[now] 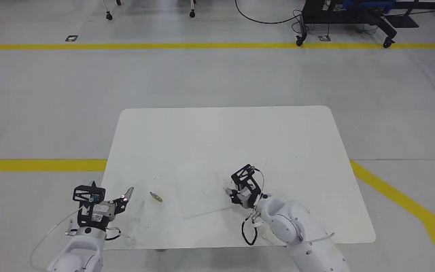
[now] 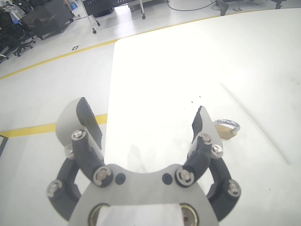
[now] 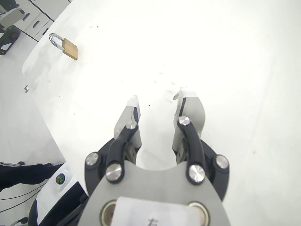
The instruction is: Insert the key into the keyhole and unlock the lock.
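Observation:
A small brass padlock (image 1: pixel 155 196) with a steel shackle stands on its narrow side on the white table (image 1: pixel 224 136), near its front left. My left gripper (image 2: pixel 141 105) is open over the table's left front edge, and the padlock (image 2: pixel 227 129) lies just beyond one fingertip (image 2: pixel 200 118), partly hidden by it. From above, that gripper (image 1: pixel 112 200) is left of the padlock. My right gripper (image 3: pixel 160 99) is open low over the front middle of the table (image 1: pixel 232 194). A small grey metal piece, perhaps the key (image 3: pixel 175 97), touches one fingertip (image 3: pixel 187 95). The padlock (image 3: pixel 65 46) lies well away from it.
The table's front edge runs close behind both arms, and its left edge passes under the left gripper. A faint straight crease (image 1: pixel 204 214) crosses the tabletop between the arms. Yellow floor lines (image 1: pixel 204 46) and wheeled stands (image 1: pixel 346 20) lie beyond the table.

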Robot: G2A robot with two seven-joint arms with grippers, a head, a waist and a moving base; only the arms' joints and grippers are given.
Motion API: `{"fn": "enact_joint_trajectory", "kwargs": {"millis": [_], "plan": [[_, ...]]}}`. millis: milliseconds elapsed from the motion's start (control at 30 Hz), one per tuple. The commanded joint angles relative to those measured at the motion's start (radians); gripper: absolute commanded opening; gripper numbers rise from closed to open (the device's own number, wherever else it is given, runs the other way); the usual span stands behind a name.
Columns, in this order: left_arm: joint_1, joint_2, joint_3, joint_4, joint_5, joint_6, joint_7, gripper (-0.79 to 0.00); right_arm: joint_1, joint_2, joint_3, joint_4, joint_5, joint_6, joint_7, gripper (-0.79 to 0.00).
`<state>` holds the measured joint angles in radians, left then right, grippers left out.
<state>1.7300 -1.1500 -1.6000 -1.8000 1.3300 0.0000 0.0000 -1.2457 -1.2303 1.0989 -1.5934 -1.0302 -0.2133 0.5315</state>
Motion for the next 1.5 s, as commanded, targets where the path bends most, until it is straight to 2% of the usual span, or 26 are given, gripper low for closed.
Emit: {"fn": "enact_joint_trajectory", "kwargs": {"millis": [0,67,100,133,300,500,633,733,833,933,967,1100,1233,1333,1400,1467], "plan": [[0.000,0.000,0.000,0.000,0.000,0.000,0.000,0.000,0.016,-0.004,-0.009,0.013,0.003,0.021,-0.002,-0.483],[0.000,0.000,0.000,0.000,0.000,0.000,0.000,0.000,0.035,-0.008,-0.021,0.032,-0.004,0.039,-0.003,-0.625],[0.000,0.000,0.000,0.000,0.000,0.000,0.000,0.000,0.044,-0.011,-0.026,0.041,-0.016,0.057,-0.003,-0.760],[0.000,0.000,0.000,0.000,0.000,0.000,0.000,0.000,0.050,-0.013,-0.033,0.047,-0.025,0.070,-0.005,-0.785],[0.000,0.000,0.000,0.000,0.000,0.000,0.000,0.000,0.047,-0.014,-0.033,0.034,-0.037,0.081,-0.017,-0.785],[0.000,0.000,0.000,0.000,0.000,0.000,0.000,0.000,-0.029,0.001,0.023,-0.077,-0.098,0.084,-0.066,-0.785],[0.000,0.000,0.000,0.000,0.000,0.000,0.000,0.000,-0.103,0.013,0.082,-0.159,-0.064,0.008,-0.178,-0.785],[0.000,0.000,0.000,0.000,0.000,0.000,0.000,0.000,-0.155,0.020,0.144,-0.159,0.065,-0.100,-0.291,-0.785],[0.000,0.000,0.000,0.000,0.000,0.000,0.000,0.000,-0.179,0.022,0.193,-0.087,0.319,-0.246,-0.362,-0.785],[0.000,0.000,0.000,0.000,0.000,0.000,0.000,0.000,-0.166,0.026,0.227,0.020,0.566,-0.394,-0.324,-0.785],[0.000,0.000,0.000,0.000,0.000,0.000,0.000,0.000,-0.157,0.028,0.243,0.052,0.602,-0.416,-0.308,-0.785],[0.000,0.000,0.000,0.000,0.000,0.000,0.000,0.000,-0.146,0.036,0.274,0.126,0.644,-0.488,-0.278,-0.785],[0.000,0.000,0.000,0.000,0.000,0.000,0.000,0.000,-0.146,0.036,0.274,0.126,0.644,-0.488,-0.278,-0.785],[0.004,0.000,-0.007,-0.009,0.111,0.081,0.062,0.000,-0.146,0.036,0.274,0.126,0.644,-0.488,-0.278,-0.785],[0.020,-0.005,0.006,-0.049,0.015,0.034,0.061,0.000,-0.146,0.036,0.274,0.126,0.644,-0.488,-0.278,-0.785],[0.023,-0.005,0.001,-0.093,-0.143,-0.093,-0.019,0.000,-0.149,0.036,0.270,0.127,0.640,-0.479,-0.279,-0.785]]}}
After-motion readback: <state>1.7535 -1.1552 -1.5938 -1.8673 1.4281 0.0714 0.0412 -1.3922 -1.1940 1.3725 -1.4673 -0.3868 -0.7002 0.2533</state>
